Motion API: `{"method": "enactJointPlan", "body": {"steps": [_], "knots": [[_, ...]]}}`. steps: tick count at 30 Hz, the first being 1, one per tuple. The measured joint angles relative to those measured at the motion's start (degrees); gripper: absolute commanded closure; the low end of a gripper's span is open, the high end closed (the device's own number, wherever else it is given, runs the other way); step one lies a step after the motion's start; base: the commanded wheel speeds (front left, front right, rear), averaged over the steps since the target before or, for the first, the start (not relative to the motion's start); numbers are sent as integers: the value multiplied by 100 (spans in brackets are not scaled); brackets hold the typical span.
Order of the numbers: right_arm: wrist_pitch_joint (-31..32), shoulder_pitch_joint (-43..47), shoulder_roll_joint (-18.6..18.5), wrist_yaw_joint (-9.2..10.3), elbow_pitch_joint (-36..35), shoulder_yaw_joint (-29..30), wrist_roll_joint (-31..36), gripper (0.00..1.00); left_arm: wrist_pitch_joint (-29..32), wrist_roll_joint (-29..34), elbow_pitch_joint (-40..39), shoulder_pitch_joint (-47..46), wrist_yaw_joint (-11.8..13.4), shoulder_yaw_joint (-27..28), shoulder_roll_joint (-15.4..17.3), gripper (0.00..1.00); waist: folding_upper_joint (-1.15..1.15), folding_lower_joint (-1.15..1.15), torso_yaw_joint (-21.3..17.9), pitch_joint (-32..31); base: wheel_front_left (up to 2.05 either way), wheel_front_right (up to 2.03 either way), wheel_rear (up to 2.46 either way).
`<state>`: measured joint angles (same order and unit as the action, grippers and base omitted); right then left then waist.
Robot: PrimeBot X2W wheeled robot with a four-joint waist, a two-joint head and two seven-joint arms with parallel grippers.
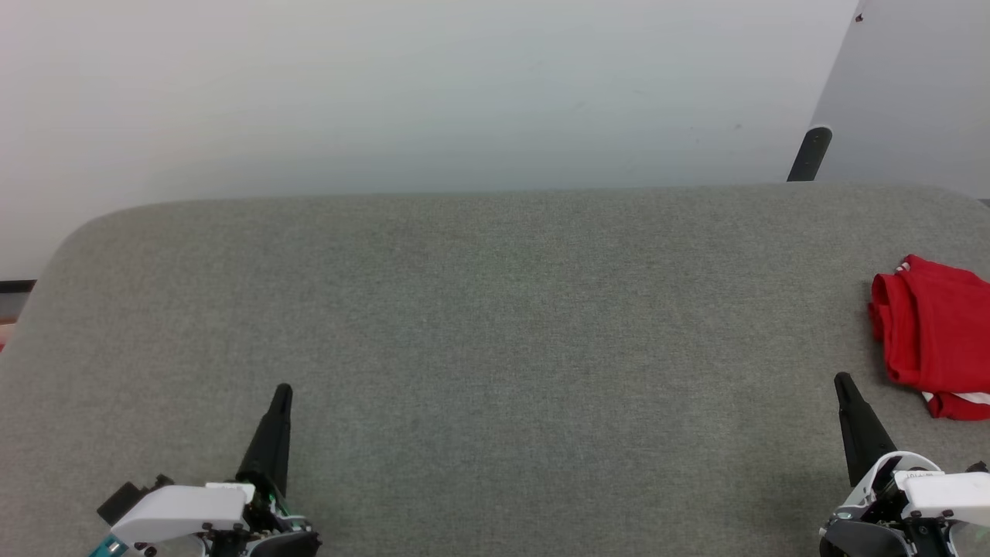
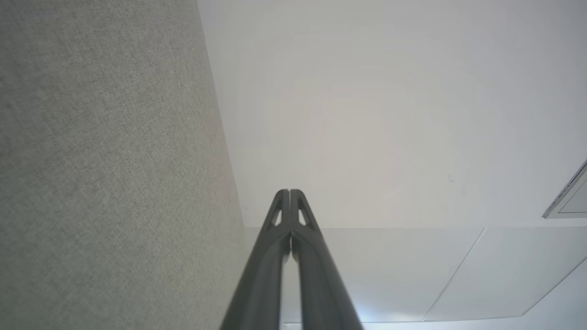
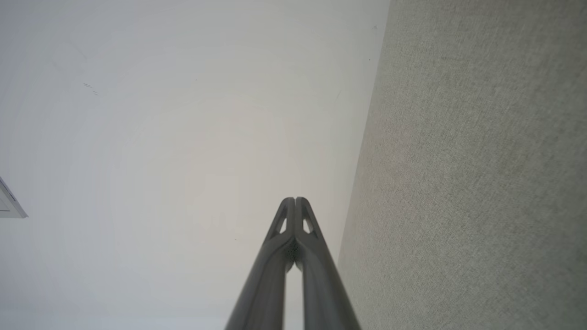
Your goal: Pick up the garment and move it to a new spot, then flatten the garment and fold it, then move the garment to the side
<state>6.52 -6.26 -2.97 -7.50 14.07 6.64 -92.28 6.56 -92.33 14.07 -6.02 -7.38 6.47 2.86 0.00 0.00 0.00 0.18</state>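
1. Here, the garment (image 1: 932, 333) lies at the far right of the head view. It is a red bundle folded over on itself in layers, and the picture's edge cuts off its right part.
2. A strip of red-and-white striped trim (image 1: 963, 398) shows along the bundle's near edge, and a smaller bit of white shows at its far left corner.
3. The garment rests on the grey fabric-covered table (image 1: 495, 309), close to the table's right side and well short of its far edge.
4. The right gripper (image 1: 841, 381) is the nearer of the 2. Its dark fingers point up the view just left of the garment's near corner, near it but not touching.
5. In the right wrist view, that gripper (image 3: 296, 200) has its 2 fingers pressed together at the tips, closed with nothing between them. The grey table surface is at that view's right.
6. The left gripper (image 1: 282, 393) sits at the lower left of the head view, well apart from the garment, with bare table between them.
7. In the left wrist view, this gripper (image 2: 290, 192) is also closed tip to tip and holds nothing. The table surface is at that view's left.
8. Beyond the table's far edge stands a pale wall (image 1: 387, 93). At the upper right, a dark post (image 1: 810, 153) rises beside a grey panel (image 1: 913, 85).
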Motion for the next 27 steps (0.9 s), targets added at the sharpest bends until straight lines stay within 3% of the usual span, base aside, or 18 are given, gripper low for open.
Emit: {"method": "enactJointPlan", "body": {"steps": [27], "knots": [[0,0,0,0,0,-1,0,100,0,0,0,0,0,0,0,100,0,0,0,0,0,0,0]]}}
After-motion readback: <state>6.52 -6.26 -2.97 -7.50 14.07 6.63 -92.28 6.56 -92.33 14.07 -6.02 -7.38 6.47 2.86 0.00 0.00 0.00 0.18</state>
